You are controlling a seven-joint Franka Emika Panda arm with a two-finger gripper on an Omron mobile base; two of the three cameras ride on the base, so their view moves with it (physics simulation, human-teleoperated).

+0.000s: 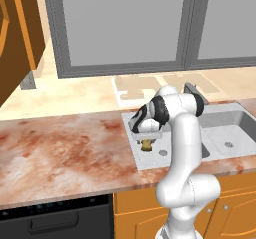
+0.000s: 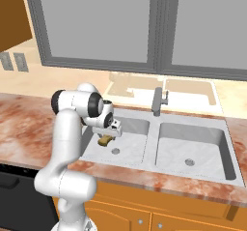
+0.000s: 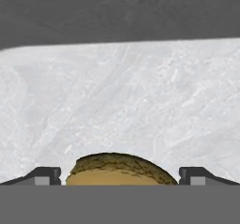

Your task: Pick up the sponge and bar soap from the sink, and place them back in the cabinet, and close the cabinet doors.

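Marble counter [image 1: 60, 148] runs left of the sink [image 2: 193, 174]; grey window frame [image 2: 154, 27] behind it, grey faucet [image 2: 158, 101] at the sink's back rim between the two basins. Arm is bent over the sink's left basin, hiding much of it in the left base view. Gripper [image 3: 120, 174] jaws wide apart, straddling the sponge [image 3: 119, 170] on that basin floor near the drain [image 2: 116, 151], gripping nothing. Sponge half cut off in hand view
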